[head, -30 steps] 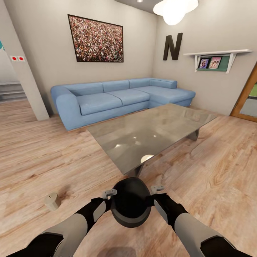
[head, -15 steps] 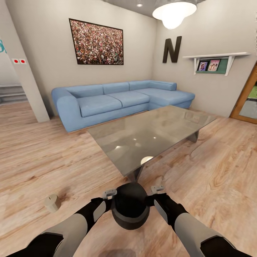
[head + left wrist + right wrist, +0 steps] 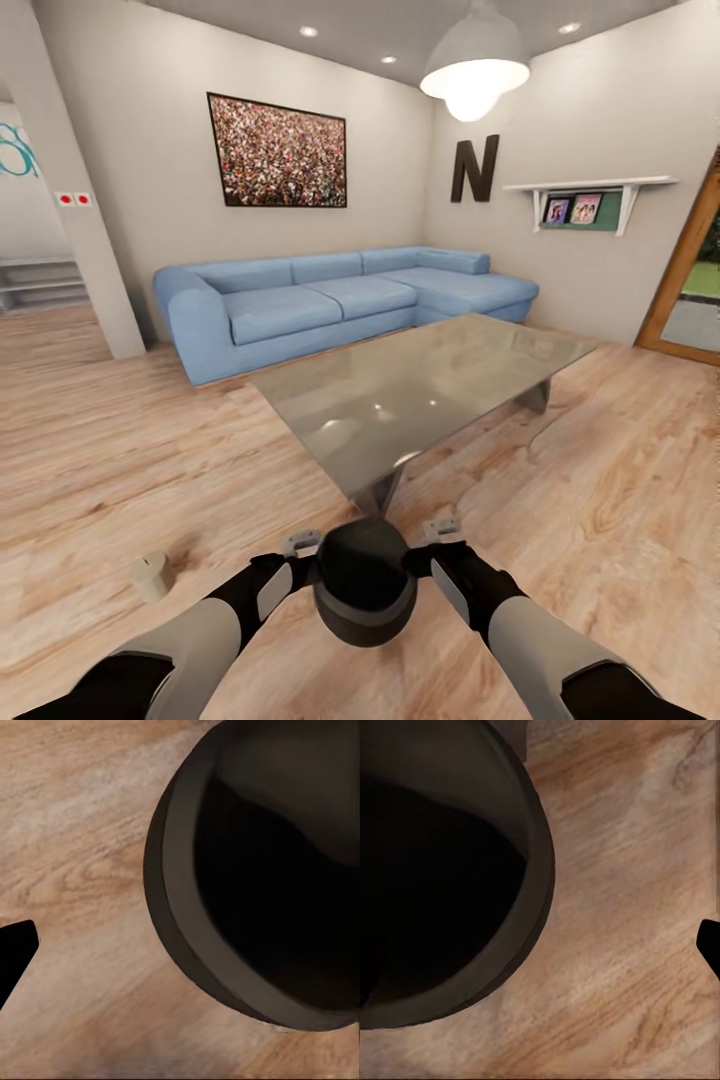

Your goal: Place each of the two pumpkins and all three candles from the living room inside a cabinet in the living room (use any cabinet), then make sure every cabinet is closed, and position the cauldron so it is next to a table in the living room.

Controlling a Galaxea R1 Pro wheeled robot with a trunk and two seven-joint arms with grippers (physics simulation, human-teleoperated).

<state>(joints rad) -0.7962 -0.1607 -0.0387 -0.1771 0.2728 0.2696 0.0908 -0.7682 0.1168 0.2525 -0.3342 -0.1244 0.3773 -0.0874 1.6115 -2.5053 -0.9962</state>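
Note:
The cauldron (image 3: 365,585), a dark round pot, hangs just above the wood floor between my two arms. My left gripper (image 3: 303,550) holds its left rim and my right gripper (image 3: 440,535) its right rim. Close up, the dark cauldron (image 3: 262,870) shows in the left wrist view with one black fingertip (image 3: 15,945) beside it; the cauldron (image 3: 435,870) appears likewise in the right wrist view. The table (image 3: 420,385), glossy grey with slab legs, stands directly ahead, its near corner just beyond the cauldron. One beige candle (image 3: 151,576) stands on the floor to my left.
A blue corner sofa (image 3: 340,295) lines the far wall behind the table. A wall pillar (image 3: 85,250) stands at the left, with a low open shelf unit beyond it. A wooden door frame (image 3: 685,270) is at the right. Open floor lies on both sides of the table.
The whole view has tilted upward, showing more ceiling and lamp. The cauldron stays between both grippers in the same pose; the candle has not moved on the floor.

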